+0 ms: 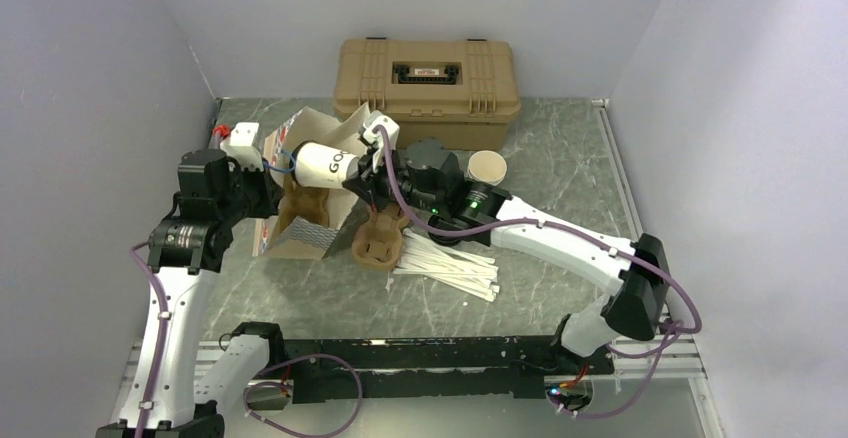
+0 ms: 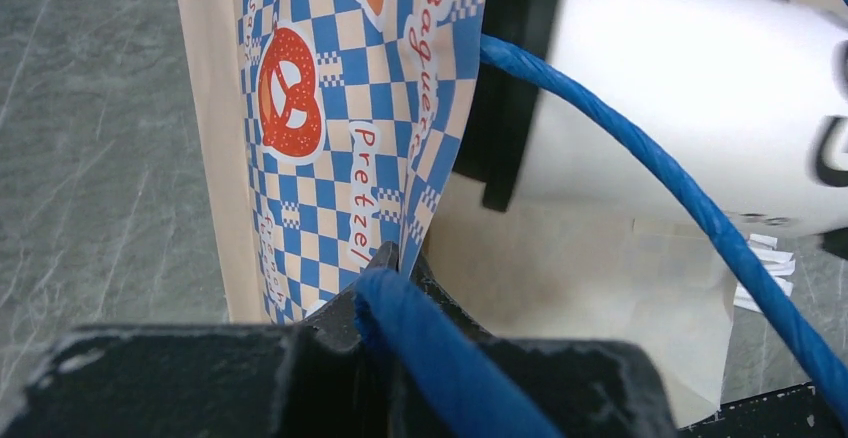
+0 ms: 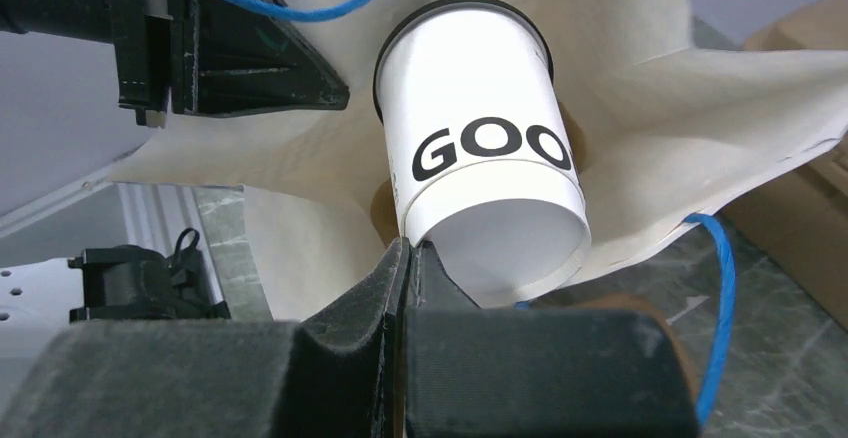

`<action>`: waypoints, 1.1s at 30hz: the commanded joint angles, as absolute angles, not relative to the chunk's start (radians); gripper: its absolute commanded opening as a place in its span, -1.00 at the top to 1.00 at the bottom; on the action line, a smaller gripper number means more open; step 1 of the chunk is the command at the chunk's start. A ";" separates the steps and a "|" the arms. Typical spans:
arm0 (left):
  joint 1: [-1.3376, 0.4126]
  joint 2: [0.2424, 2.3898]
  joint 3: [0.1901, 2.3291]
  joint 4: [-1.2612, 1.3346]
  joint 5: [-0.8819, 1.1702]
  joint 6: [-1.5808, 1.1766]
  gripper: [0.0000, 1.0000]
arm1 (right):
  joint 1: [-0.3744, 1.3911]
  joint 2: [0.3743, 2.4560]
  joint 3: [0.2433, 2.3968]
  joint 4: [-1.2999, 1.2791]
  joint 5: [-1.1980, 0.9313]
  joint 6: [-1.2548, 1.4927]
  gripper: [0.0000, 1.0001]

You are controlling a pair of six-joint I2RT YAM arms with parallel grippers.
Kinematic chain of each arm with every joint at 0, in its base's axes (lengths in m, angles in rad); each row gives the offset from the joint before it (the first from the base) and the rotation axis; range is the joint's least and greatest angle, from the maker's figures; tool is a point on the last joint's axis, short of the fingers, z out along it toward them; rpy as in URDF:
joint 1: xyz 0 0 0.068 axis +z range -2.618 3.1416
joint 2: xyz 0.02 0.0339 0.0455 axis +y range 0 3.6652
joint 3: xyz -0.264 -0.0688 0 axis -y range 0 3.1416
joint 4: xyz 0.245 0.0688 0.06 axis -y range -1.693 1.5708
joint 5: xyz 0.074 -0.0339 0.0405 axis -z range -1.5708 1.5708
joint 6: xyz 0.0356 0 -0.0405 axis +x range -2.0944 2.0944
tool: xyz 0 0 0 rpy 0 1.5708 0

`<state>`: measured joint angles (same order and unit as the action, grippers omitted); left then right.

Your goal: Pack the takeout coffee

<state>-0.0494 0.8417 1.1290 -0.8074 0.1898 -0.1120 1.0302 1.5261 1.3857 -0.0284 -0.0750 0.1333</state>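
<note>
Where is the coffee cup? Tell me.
Top view, left of centre: the coffee cup hangs tilted, lid first, at the mouth of the paper bag, near the tan case.

Soft, even light is coming from overhead, laying only faint shadows on the grey table [image 1: 570,178], while the white cup [image 2: 690,108] is glaring almost featureless in the left wrist view (its right edge is smearing) and the near blue rope handle [image 2: 435,363] is blurring out of focus.
</note>
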 commanded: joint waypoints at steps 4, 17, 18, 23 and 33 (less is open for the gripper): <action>-0.052 0.870 1.174 -0.813 0.152 -0.191 1.00 | 1.029 1.412 1.336 0.023 0.025 0.081 1.00; -0.051 0.909 1.291 -0.855 0.058 -0.290 1.00 | 1.030 1.200 1.232 0.079 0.092 0.089 1.00; -0.050 0.914 1.303 -0.860 0.061 -0.297 1.00 | 1.029 1.182 1.226 0.080 0.094 0.091 1.00; -0.049 0.932 1.293 -0.850 0.068 -0.331 1.00 | 1.029 1.105 1.193 0.095 0.094 0.106 1.00; 0.086 0.988 1.233 -0.781 0.205 -0.387 1.00 | 1.029 0.995 1.118 0.114 0.086 0.118 1.00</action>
<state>0.0200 0.9707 1.2350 -0.8669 0.1196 -0.3470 1.0302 1.0332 1.1320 0.0597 0.0780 0.1059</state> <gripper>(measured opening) 0.021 0.019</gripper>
